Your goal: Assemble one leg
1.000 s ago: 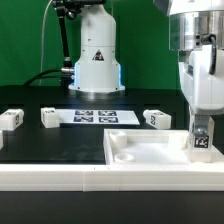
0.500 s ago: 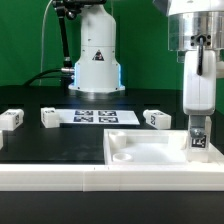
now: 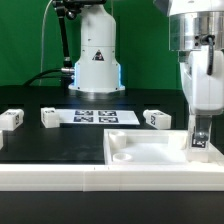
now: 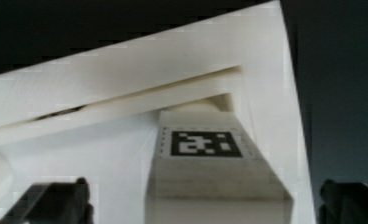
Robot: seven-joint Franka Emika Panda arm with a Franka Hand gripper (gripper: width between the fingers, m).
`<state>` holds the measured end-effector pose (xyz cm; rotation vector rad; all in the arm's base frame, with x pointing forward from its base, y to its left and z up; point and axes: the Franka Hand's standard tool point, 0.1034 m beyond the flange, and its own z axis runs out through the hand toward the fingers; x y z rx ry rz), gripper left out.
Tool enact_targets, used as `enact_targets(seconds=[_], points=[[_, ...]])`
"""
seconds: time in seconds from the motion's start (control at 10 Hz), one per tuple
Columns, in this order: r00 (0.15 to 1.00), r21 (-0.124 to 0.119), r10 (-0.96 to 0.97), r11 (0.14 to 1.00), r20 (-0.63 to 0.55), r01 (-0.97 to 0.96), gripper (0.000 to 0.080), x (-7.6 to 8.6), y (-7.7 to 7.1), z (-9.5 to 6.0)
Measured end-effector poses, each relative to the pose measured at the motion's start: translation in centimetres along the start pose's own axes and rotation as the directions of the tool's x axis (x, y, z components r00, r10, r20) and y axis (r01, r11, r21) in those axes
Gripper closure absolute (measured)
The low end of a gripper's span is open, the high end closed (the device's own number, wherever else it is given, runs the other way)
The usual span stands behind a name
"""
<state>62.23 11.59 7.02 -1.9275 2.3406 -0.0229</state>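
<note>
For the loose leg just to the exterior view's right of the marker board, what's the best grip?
Judging by its pose, take that leg from straight above, fingers closing across its narrow width at mid-length. It lies flat on the black table, apart from the marker board, so both long sides look free. The gripper is busy at the tabletop panel.

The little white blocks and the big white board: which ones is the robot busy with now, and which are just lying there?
Busy with:
- the leg between the open fingers, standing at the exterior view's right corner of the tabletop panel

Just lying about:
- four spare legs on the black table
- the marker board
</note>
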Motion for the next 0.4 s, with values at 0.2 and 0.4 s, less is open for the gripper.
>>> enact_targets(seconds=[0.2, 0.4], points=[[0.996, 0.0, -0.086, 0.996, 0.0, 0.086, 0.0151, -0.1, 0.04, 0.01], [0.996, 0.0, -0.086, 0.996, 0.0, 0.086, 0.0151, -0.11, 0.04, 0.01]])
